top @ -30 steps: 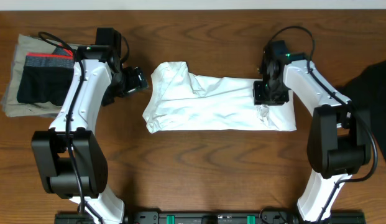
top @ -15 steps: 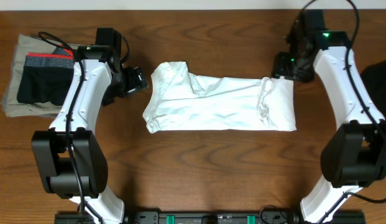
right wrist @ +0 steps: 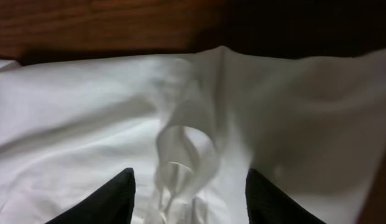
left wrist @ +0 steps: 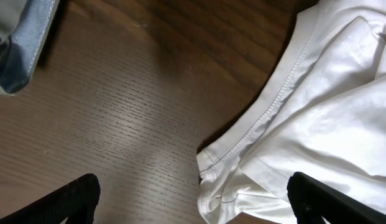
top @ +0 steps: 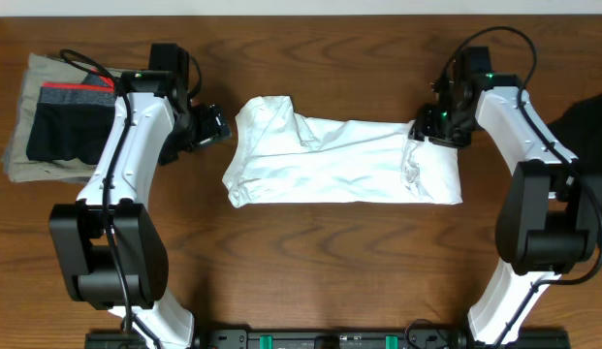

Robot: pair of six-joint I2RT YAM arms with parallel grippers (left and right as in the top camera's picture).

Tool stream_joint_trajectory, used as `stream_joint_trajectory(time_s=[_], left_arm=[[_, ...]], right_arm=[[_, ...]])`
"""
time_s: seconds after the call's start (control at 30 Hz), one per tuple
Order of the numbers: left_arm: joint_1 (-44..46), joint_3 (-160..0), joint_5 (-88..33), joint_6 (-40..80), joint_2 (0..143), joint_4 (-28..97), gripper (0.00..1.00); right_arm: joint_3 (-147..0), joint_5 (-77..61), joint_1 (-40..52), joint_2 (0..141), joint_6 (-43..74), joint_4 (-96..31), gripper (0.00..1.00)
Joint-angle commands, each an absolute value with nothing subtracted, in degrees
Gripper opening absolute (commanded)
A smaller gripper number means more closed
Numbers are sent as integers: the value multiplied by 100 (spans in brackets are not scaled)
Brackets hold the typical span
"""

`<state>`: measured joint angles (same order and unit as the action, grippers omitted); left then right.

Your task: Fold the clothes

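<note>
1. White short-sleeved T-shirt of thin, wrinkly cloth lies folded into a long band on the brown wooden counter. It stretches between the two grippers.
2. The left gripper sits just off one end of the shirt. Its jaws are wide and have nothing in them. In its wrist view a stitched hem corner lies on bare wood just ahead of the fingers, nearer one of them.
3. The right gripper is over the far corner of the shirt's other end, with its jaws partly apart. A raised loop of white cloth stands between the fingers, and neither finger visibly presses it.
4. A plain black garment lies well outward of the right gripper. The frame edge cuts it off and the right arm partly covers it, so its shape cannot be made out.
5. Outward of the left gripper lie khaki-grey folded pieces, with black shorts with a red-and-grey waistband on top.
6. In the left wrist view, a blurred grey-blue cloth edge is cut off at the corner. Which piece it belongs to is unclear.
</note>
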<state>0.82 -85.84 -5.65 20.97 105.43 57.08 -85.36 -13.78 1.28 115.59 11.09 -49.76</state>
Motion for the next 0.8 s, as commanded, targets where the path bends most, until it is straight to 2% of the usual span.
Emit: stream_joint_trajectory(time_s=[0.0,0.2,0.27,0.33,0.37,0.43,0.53,0.67,0.73,0.77], left_arm=[[73,-8648,-537,2062,10490,5763,98],[73,-8648,-537,2062,10490,5763,98],[73,-8648,-537,2062,10490,5763,98],[73,-8648,-537,2062,10490,5765,98],[73,-8648,-537,2062,10490,5765,98],[73,-8648,-537,2060,10490,5765,98],[73,-8648,-537,2060,10490,5763,98],[73,-8648,-537,2060,10490,5763,98],[73,-8648,-537,2060,10490,5760,98],[73,-8648,-537,2062,10490,5756,98]], right_arm=[[-8418,-1503,189,11579,1090,-4908,56],[-8377,-1658,261,11767,1094,-4724,54],[-8377,-1658,316,11880,1131,-4650,51],[-8377,-1664,384,11987,1168,-4530,41],[-8377,-1669,421,12018,1221,-4471,30],[-8377,-1682,484,12046,1339,-4359,19],[-8431,-1699,582,12029,1415,-4233,12],[-8694,-1708,733,12025,1363,-4313,9],[-8829,-1798,810,12025,1273,-4379,10],[-8886,-1900,860,12025,1223,-4407,14]])
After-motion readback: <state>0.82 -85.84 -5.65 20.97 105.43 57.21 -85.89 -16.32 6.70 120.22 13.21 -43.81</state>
